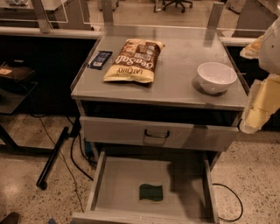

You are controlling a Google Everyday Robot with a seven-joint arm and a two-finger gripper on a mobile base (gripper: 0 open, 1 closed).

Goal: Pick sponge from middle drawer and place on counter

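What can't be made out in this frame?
Camera view:
- gripper: at the right edge beside the counter, partly cut off by the frame.
- middle drawer: front rim cut by bottom edge; back right corner in shadow.
- sponge: underside hidden against drawer floor.
- dark blue packet: label unreadable.

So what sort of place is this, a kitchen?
Probably a lab or office workspace, not a home kitchen: a metal cart with an open drawer, an office chair behind, cables on a speckled floor. The robot's gripper hangs at the cart's right edge.
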